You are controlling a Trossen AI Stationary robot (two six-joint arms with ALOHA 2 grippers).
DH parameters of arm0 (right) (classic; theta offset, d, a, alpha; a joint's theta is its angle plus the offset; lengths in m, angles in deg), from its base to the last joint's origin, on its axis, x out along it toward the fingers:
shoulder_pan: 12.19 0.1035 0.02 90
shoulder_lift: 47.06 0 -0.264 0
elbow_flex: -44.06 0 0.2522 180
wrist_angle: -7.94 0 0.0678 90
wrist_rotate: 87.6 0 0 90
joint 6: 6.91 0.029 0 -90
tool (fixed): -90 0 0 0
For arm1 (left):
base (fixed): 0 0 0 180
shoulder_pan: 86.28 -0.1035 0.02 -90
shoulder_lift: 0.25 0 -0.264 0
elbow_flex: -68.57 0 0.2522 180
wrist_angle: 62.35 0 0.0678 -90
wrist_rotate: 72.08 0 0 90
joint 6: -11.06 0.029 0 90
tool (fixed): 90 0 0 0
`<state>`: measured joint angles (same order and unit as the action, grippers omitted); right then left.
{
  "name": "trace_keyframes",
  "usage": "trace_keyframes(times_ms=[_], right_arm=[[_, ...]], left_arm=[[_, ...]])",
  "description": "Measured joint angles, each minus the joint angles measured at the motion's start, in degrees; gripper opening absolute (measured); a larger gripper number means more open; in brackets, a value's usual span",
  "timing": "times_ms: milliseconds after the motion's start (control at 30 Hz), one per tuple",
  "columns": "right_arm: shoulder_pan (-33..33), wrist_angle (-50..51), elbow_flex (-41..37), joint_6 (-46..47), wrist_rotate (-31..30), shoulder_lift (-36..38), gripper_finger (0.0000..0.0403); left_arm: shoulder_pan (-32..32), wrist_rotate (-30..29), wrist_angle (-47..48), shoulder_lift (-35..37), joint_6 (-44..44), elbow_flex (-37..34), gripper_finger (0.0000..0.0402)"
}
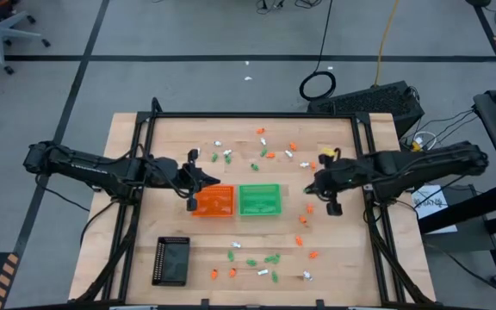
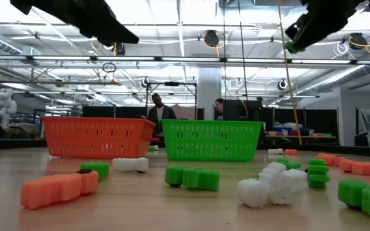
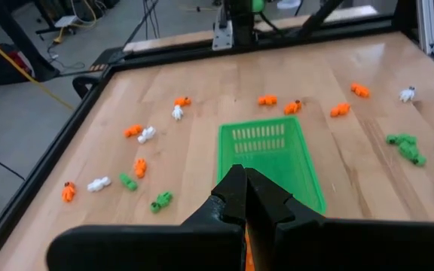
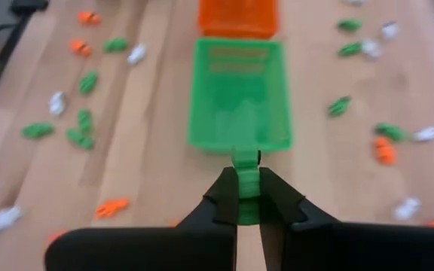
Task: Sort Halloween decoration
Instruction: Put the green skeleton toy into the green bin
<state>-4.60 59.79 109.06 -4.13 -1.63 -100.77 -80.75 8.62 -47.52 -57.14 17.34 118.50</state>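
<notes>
Small orange, green and white trinkets lie scattered on the wooden table, several near the far edge [image 1: 261, 153] and several near the near edge [image 1: 269, 258]. My left gripper [image 1: 193, 182] is shut above the orange tray [image 1: 215, 201]. An orange sliver [image 3: 246, 248] shows in the gap behind its fingertips; whether that is a trinket or the tray below, I cannot tell. My right gripper [image 1: 311, 186] is just right of the green tray [image 1: 259, 199], raised above the table and shut on a green trinket [image 4: 246, 188]. My right gripper pinches the green trinket [image 4: 246, 197] between its two fingers, with one end [image 4: 245, 159] sticking out past the fingertips. The fingers point toward the green tray. The trinket is lifted clear of the table and shows at the fingertips in the low view [image 2: 293, 46].
A black rectangular tray [image 1: 171, 260] lies at the near left. The orange tray [image 2: 98, 136] and green tray [image 2: 212, 140] stand side by side mid-table. Loose trinkets lie close in front [image 2: 191, 177]. Two people [image 2: 158, 110] stand in the room beyond the table.
</notes>
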Motion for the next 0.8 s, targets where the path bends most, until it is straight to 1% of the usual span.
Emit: trace_keyframes(times_ms=[200, 533, 800], right_arm=[[-0.03, -1.08, 2.02, -1.06, -5.28, -0.14, 0.0004], [-0.39, -3.96, 2.02, -1.44, -5.21, -4.1, 0.0012], [-0.46, -9.96, 2.02, -0.49, -5.21, -9.51, 0.0014]], left_arm=[[0.01, 0.0, -0.22, 0.01, -0.02, 0.02, 0.0001], [-0.01, 0.0, -0.15, 0.01, 0.0, 0.02, 0.0001], [0.01, 0.0, -0.15, 0.01, 0.02, 0.02, 0.0001]])
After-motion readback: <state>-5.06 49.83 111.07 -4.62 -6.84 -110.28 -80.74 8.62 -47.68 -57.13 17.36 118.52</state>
